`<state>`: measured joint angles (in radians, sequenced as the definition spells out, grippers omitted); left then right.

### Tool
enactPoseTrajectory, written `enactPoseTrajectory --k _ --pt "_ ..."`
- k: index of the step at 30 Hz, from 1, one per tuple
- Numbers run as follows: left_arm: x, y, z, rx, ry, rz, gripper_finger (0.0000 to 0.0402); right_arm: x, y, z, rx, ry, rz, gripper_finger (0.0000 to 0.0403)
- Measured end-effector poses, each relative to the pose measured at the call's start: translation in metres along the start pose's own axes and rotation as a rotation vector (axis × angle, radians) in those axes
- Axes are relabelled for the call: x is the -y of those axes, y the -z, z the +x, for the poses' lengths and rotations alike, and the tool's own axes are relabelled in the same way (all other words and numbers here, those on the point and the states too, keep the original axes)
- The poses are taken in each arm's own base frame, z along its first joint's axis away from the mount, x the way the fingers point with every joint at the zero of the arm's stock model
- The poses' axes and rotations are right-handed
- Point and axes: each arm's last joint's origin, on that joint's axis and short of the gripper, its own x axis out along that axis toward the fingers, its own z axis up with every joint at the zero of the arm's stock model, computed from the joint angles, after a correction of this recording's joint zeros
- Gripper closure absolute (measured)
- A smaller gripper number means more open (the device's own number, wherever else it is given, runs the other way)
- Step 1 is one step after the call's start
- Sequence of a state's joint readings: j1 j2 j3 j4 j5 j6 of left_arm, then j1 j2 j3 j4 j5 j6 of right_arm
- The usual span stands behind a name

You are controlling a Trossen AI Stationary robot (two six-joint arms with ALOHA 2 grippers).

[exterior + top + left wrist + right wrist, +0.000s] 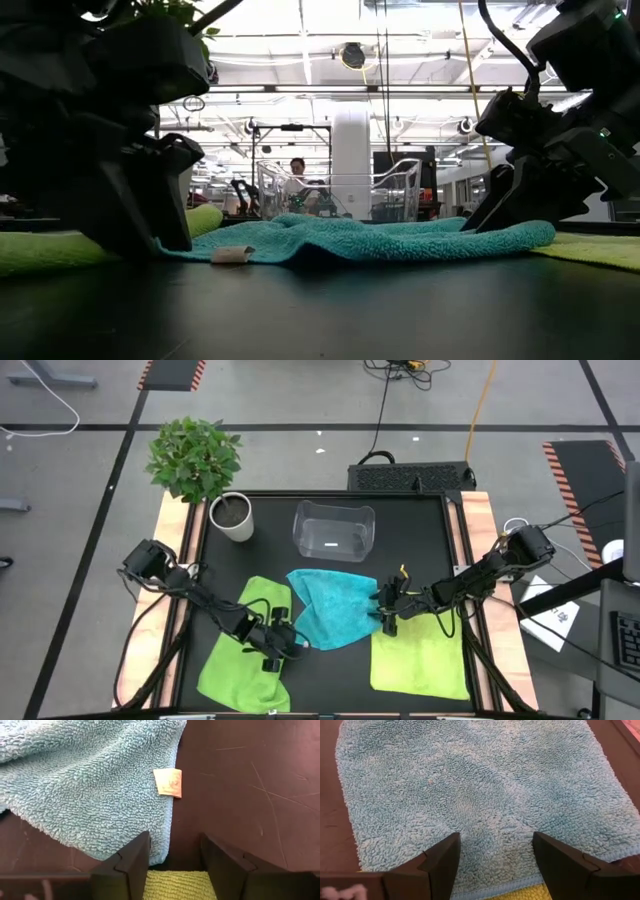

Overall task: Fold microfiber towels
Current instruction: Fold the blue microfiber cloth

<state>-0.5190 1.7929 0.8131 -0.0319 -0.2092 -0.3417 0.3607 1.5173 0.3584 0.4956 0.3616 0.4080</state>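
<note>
A turquoise microfiber towel (pixel 330 610) lies rumpled at mid-table, its left end overlapping a lime-green towel (pixel 240 655) and its right end reaching a second lime-green towel (pixel 420 660). My left gripper (pixel 175 840) is open at the turquoise towel's near left corner (pixel 159 851), which lies at its left finger, with green towel below. A small tag (pixel 168 782) sticks out of that towel's edge. My right gripper (pixel 496 837) stands open over the turquoise towel's right edge (pixel 485 892), slanting down from the table's right. My left gripper has one finger (pixel 131 862) overlapping the turquoise towel's corner; I cannot tell whether it touches the cloth. My right gripper's open fingers (pixel 440 862) stand low over the towel near its right edge; whether they touch it cannot be told.
A clear plastic bin (pixel 333 530) stands behind the towels at the table's far middle. A potted plant (pixel 232 517) stands at the far left. Bare black tabletop (pixel 335 680) shows between the two green towels near the front edge.
</note>
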Motion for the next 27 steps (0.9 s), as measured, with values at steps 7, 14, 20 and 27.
enactPoseTrajectory --k 7,14,20,27 --pt "-0.009 -0.006 -0.011 0.015 -0.010 0.019 0.0385 0.000 0.000 0.000 0.002 -0.001 0.002 0.0163" --pt "-0.012 -0.017 -0.029 0.085 0.020 -0.069 0.0397 0.000 0.000 0.000 -0.002 0.000 0.002 0.0163" --pt "-0.001 -0.023 -0.056 0.145 0.092 -0.112 0.0398 0.000 0.001 0.000 -0.005 0.001 0.001 0.0163" --pt "0.002 -0.030 -0.085 0.245 0.090 -0.135 0.0399 0.000 0.000 0.000 -0.004 0.001 0.005 0.0163"
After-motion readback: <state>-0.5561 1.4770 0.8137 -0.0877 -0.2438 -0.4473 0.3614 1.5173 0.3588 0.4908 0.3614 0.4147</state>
